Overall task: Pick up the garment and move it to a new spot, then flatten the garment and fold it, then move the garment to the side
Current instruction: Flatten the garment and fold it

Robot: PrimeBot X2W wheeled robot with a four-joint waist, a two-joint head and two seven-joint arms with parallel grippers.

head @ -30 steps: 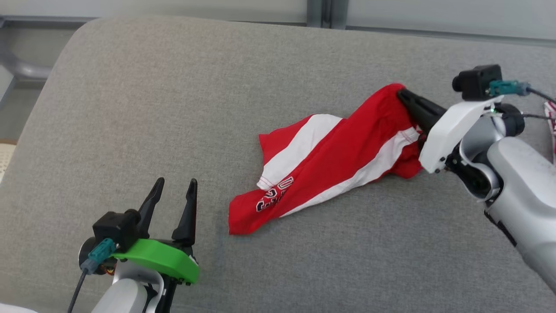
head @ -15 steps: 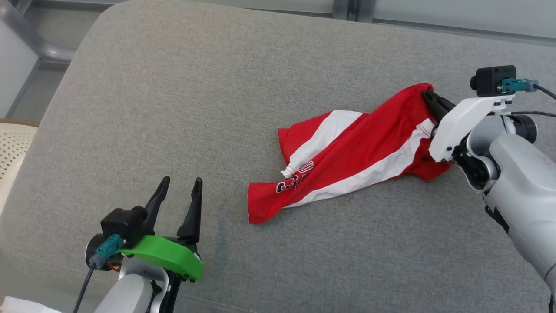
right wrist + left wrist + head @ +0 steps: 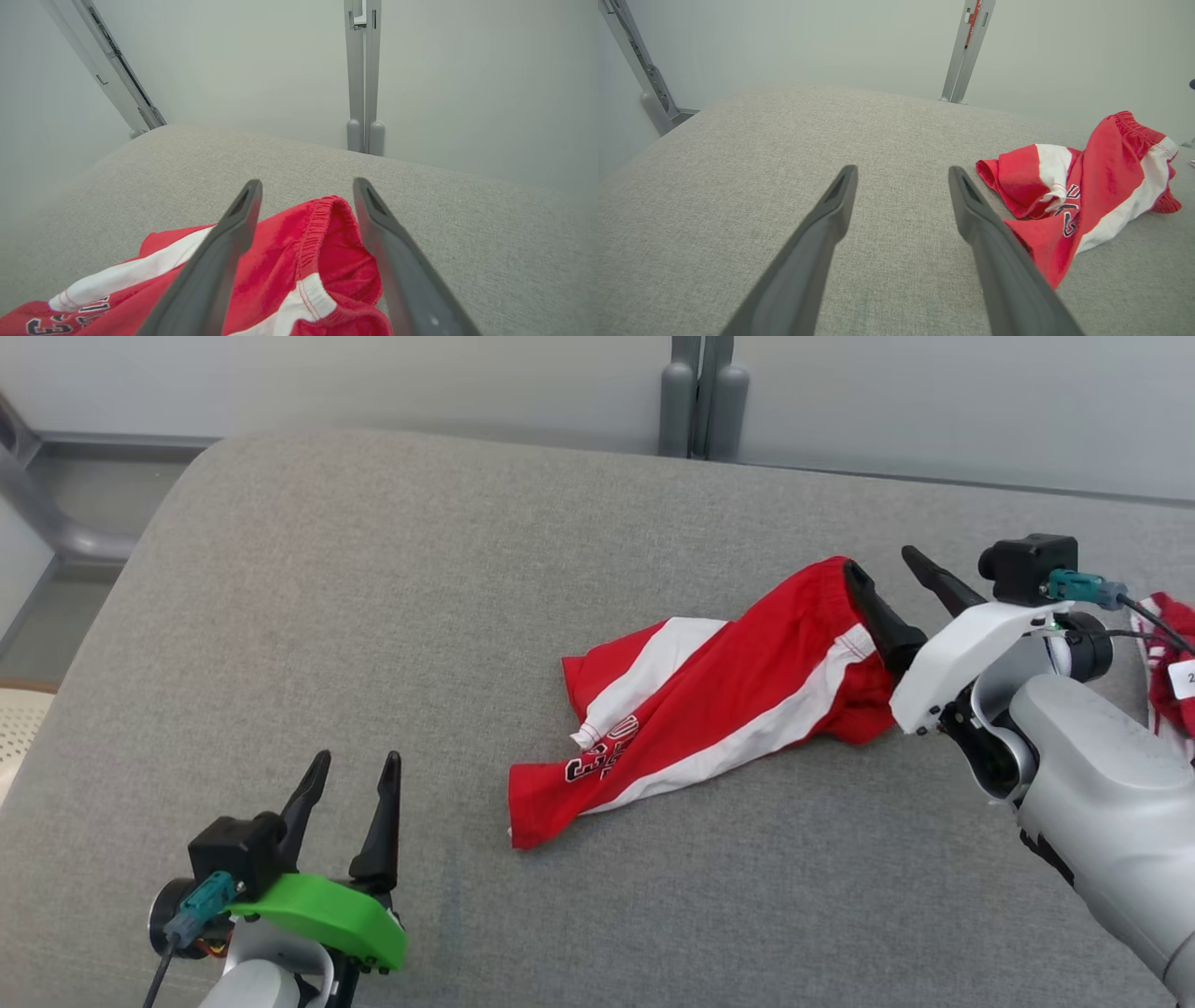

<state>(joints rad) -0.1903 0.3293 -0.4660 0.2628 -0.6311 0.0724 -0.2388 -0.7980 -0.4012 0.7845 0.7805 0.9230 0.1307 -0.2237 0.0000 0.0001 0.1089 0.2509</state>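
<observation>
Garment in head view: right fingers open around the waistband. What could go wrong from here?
1. The waistband stands bunched between the fingers of the right gripper; pulling back could snag it and drag the garment.
2. The garment lies twisted and overlapped; folding before flattening would likely trap creases.
3. Another red-and-white cloth lies near that gripper; it might get swept along or grabbed by mistake.

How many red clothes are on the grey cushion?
2. Crumpled red-and-white shorts lie in the middle; another red-and-white cloth peeks out at the right edge, partly hidden behind the right arm.
</observation>
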